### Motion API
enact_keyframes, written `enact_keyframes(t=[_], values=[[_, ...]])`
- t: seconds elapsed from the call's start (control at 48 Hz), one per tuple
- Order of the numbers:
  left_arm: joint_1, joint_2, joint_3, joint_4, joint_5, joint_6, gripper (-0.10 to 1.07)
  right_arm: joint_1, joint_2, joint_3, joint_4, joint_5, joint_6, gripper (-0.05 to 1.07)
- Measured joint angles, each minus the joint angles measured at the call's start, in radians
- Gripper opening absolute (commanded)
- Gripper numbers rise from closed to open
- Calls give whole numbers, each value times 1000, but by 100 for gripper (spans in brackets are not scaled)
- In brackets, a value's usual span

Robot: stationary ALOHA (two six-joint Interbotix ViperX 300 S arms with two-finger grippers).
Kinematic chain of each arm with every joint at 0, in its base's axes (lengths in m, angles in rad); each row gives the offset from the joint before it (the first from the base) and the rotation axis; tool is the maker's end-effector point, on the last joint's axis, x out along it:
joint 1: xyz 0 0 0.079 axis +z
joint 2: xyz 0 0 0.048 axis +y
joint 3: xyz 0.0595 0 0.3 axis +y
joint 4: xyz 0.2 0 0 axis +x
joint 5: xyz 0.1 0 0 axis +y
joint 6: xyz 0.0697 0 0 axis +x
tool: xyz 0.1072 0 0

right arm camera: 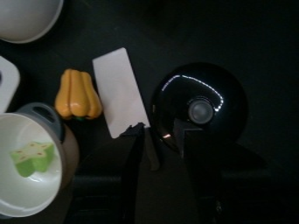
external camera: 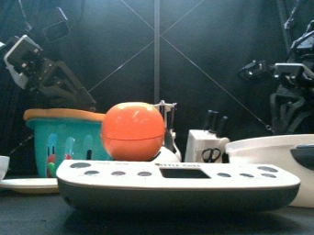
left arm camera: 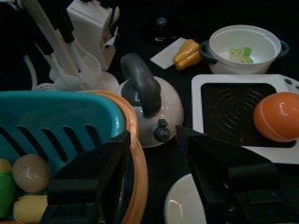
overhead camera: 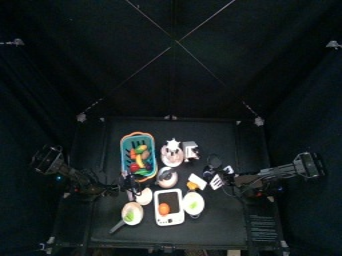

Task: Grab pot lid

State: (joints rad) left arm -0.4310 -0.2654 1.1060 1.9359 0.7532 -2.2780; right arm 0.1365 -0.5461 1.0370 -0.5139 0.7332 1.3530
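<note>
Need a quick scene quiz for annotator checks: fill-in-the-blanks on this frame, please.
1. The glossy pot lid is ___ in colour.
2. The right end effector is ___, gripping nothing.
3. The white pot holds something ___.
4. The kettle stands next to the teal ___.

Missing words: black; open; green; basket
</note>
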Motion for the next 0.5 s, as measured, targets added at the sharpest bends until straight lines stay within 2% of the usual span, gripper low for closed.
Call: enact_keyframes(t=[0.271, 0.5], values=[[5, 0, 0, 0, 0, 0, 84, -3, 52, 25, -9, 31, -2, 73], [5, -2, 0, -2, 0, 0, 84, -40, 109, 43, -26, -17, 0, 73]])
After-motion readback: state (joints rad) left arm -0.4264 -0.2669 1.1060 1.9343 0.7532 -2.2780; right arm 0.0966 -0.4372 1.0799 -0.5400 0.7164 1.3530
